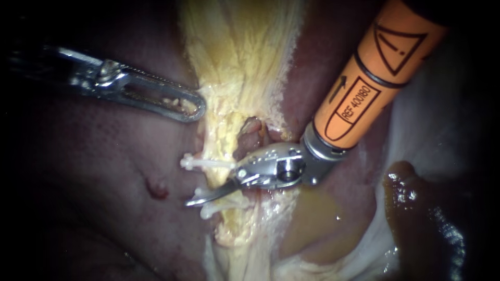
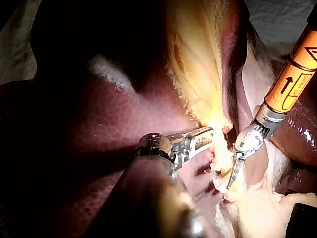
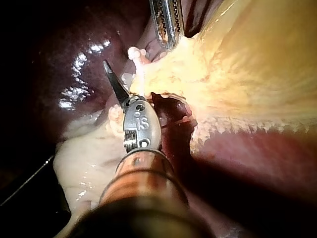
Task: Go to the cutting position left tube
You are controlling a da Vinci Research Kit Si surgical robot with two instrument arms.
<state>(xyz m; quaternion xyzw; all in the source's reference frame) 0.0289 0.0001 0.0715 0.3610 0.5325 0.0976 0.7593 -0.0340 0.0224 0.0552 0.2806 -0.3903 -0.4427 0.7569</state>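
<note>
**Blades set at the clipped left tube**

The left tube [image 1: 223, 179] is a soft, slick, easily torn strand under the yellow fatty tissue [image 1: 234, 62]. It runs between two white clips [image 1: 205, 164], and the stretch between them looks like the place to cut. The right instrument [image 1: 211, 195] has its jaws parted, with one blade across that stretch and the other hidden. The left instrument [image 1: 182, 106] pinches the fatty tissue's edge.

liver [image 1: 94, 171]: glossy | yellow tissue [image 1: 239, 52]: rough | clip [image 1: 205, 164]: plastic | left instrument [image 1: 197, 108]: metal
</note>
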